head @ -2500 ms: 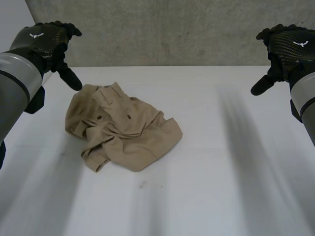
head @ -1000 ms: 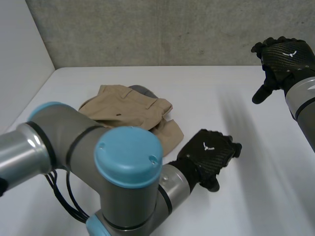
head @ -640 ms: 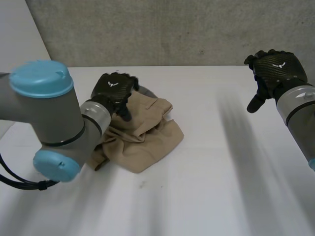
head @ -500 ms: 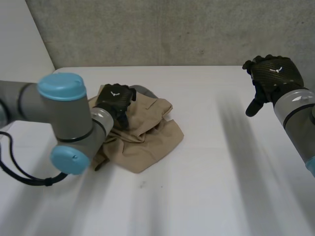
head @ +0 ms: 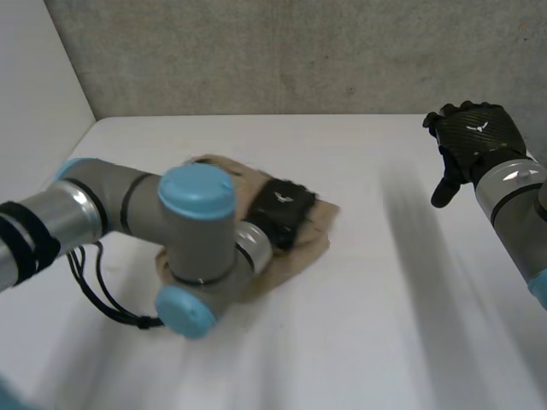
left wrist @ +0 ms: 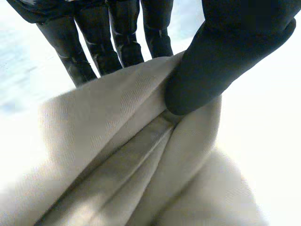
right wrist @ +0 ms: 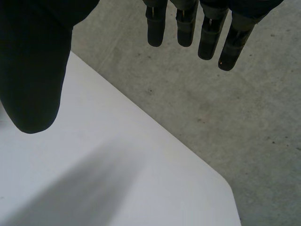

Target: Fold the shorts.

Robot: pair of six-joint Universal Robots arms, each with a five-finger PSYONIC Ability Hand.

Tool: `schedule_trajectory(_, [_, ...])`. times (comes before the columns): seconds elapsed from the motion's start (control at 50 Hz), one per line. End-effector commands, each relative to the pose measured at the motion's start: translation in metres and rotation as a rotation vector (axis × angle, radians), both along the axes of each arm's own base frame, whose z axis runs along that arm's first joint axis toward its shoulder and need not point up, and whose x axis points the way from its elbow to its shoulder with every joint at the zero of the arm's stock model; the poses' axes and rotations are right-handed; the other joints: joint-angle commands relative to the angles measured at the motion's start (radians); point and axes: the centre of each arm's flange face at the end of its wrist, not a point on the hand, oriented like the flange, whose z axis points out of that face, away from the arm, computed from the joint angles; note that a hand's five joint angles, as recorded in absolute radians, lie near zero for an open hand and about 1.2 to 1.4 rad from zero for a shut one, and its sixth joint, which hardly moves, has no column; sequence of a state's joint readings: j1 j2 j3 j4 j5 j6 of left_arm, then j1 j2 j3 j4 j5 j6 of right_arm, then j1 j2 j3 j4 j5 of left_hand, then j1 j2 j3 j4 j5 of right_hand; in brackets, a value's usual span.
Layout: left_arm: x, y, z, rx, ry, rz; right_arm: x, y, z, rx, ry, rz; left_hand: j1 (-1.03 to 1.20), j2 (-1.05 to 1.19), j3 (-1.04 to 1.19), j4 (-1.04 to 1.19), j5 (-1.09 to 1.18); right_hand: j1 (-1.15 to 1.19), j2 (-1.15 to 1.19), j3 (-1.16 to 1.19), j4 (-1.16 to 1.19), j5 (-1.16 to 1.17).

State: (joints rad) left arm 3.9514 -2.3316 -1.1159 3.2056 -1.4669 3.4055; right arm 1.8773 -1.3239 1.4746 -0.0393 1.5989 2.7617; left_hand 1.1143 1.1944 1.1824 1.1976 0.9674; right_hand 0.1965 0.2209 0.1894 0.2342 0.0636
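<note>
The tan shorts (head: 314, 229) lie bunched on the white table (head: 359, 325), largely behind my left arm in the head view. My left hand (head: 279, 212) rests on their right part. In the left wrist view its thumb (left wrist: 221, 61) presses a raised fold of the shorts (left wrist: 141, 155) against the fingers (left wrist: 117, 37), so the hand is shut on the cloth. My right hand (head: 468, 137) hangs above the table's far right, apart from the shorts. The right wrist view has its fingers (right wrist: 188, 23) straight and its thumb (right wrist: 35, 61) spread, holding nothing.
A grey concrete wall (head: 291, 51) runs behind the table's far edge, and a pale wall (head: 34, 94) stands at the left. My left arm's elbow joints (head: 197, 248) reach across the near left of the shorts.
My left hand has slid from the shorts' left part to their right part and closed on a fold. The shorts shifted right. My right hand has barely moved.
</note>
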Motion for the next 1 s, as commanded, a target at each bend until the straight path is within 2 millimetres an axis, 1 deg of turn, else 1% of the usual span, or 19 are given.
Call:
schedule_trajectory(0.02, [-0.013, 0.122, -0.002, 0.089, -0.026, -0.373, -0.001, -0.001, 0.005, -0.016, -0.004, -0.002, 0.282, 0.202, 0.214, 0.199, 0.254, -0.022, -0.046, -0.015, -0.06, -0.064])
schedule_trajectory(0.1, [-0.014, 0.148, -0.01, 0.101, -0.051, -0.418, -0.001, -0.001, 0.005, -0.014, -0.004, -0.002, 0.282, 0.202, 0.214, 0.199, 0.254, -0.022, -0.046, -0.015, -0.06, -0.064])
schedule_trajectory(0.14, [-0.013, 0.149, -0.012, 0.102, -0.059, -0.411, 0.0, 0.0, 0.005, -0.013, -0.002, 0.001, 0.282, 0.202, 0.214, 0.199, 0.254, -0.022, -0.046, -0.015, -0.06, -0.064])
schedule_trajectory(0.16, [-0.013, 0.15, -0.012, 0.099, -0.06, -0.407, 0.001, 0.001, 0.005, -0.012, -0.002, 0.004, 0.192, 0.112, 0.124, 0.109, 0.165, -0.022, -0.046, -0.015, -0.06, -0.064])
schedule_trajectory(0.18, [-0.012, 0.149, -0.012, 0.095, -0.064, -0.396, 0.001, 0.001, 0.005, -0.01, -0.001, 0.006, -0.163, -0.243, -0.231, -0.247, -0.191, -0.022, -0.046, -0.015, -0.06, -0.064])
schedule_trajectory(0.22, [-0.011, 0.148, -0.009, 0.086, -0.064, -0.382, 0.002, 0.002, 0.005, -0.01, -0.001, 0.01, -0.462, -0.542, -0.53, -0.545, -0.49, -0.022, -0.046, -0.015, -0.06, -0.064])
schedule_trajectory(0.28, [-0.009, 0.141, -0.001, 0.065, -0.058, -0.34, 0.004, 0.003, 0.004, -0.006, 0.0, 0.016, -0.522, -0.602, -0.59, -0.605, -0.55, -0.022, -0.046, -0.015, -0.06, -0.064])
schedule_trajectory(0.38, [0.004, 0.121, 0.035, 0.002, -0.006, -0.224, 0.009, 0.007, 0.002, 0.014, -0.001, 0.085, -0.584, -0.664, -0.652, -0.667, -0.611, -0.022, -0.046, -0.015, -0.06, -0.064])
schedule_trajectory(0.4, [0.012, 0.115, 0.048, -0.017, 0.015, -0.184, 0.01, 0.008, 0.001, 0.025, 0.0, 0.099, -0.613, -0.693, -0.681, -0.696, -0.64, -0.022, -0.046, -0.015, -0.06, -0.064])
schedule_trajectory(0.56, [0.055, 0.102, 0.111, -0.118, 0.133, -0.076, 0.015, 0.024, -0.002, 0.176, 0.007, 0.231, -0.713, -0.793, -0.781, -0.796, -0.74, -0.022, -0.046, -0.015, -0.06, -0.064])
schedule_trajectory(0.62, [0.066, 0.093, 0.125, -0.141, 0.168, -0.031, 0.019, 0.029, -0.008, 0.24, 0.007, 0.272, -0.719, -0.799, -0.787, -0.802, -0.746, -0.022, -0.046, -0.015, -0.06, -0.064])
schedule_trajectory(0.7, [0.082, 0.063, 0.137, -0.134, 0.238, 0.068, 0.021, 0.025, -0.023, 0.304, -0.004, 0.271, -0.719, -0.799, -0.787, -0.802, -0.746, -0.022, -0.046, -0.015, -0.06, -0.064])
schedule_trajectory(0.74, [0.093, 0.039, 0.141, -0.118, 0.279, 0.137, 0.021, 0.023, -0.028, 0.324, -0.015, 0.267, -0.707, -0.787, -0.775, -0.79, -0.735, -0.022, -0.046, -0.015, -0.06, -0.064])
schedule_trajectory(0.78, [0.1, 0.023, 0.143, -0.11, 0.301, 0.173, 0.023, 0.022, -0.035, 0.362, -0.048, 0.261, -0.701, -0.781, -0.769, -0.784, -0.729, -0.022, -0.046, -0.015, -0.06, -0.064])
schedule_trajectory(0.8, [0.104, 0.004, 0.138, -0.089, 0.308, 0.202, 0.023, 0.021, -0.04, 0.381, -0.062, 0.256, -0.698, -0.778, -0.766, -0.782, -0.726, -0.015, -0.039, -0.008, -0.052, -0.056])
schedule_trajectory(0.84, [0.104, -0.015, 0.123, -0.045, 0.291, 0.214, 0.024, 0.018, -0.049, 0.427, -0.103, 0.241, -0.698, -0.778, -0.766, -0.781, -0.726, 0.026, 0.002, 0.033, -0.012, -0.016])
schedule_trajectory(0.86, [0.104, -0.033, 0.105, 0.003, 0.263, 0.216, 0.025, 0.018, -0.052, 0.44, -0.114, 0.239, -0.692, -0.772, -0.761, -0.776, -0.72, 0.058, 0.034, 0.065, 0.021, 0.017])
schedule_trajectory(0.94, [0.1, -0.055, 0.07, 0.117, 0.203, 0.182, 0.026, 0.015, -0.066, 0.499, -0.154, 0.225, -0.649, -0.729, -0.717, -0.732, -0.676, 0.106, 0.081, 0.113, 0.068, 0.064])
schedule_trajectory(1.0, [0.097, -0.062, 0.053, 0.176, 0.175, 0.167, 0.029, 0.013, -0.077, 0.533, -0.164, 0.233, -0.645, -0.725, -0.713, -0.729, -0.673, 0.109, 0.084, 0.116, 0.071, 0.067])
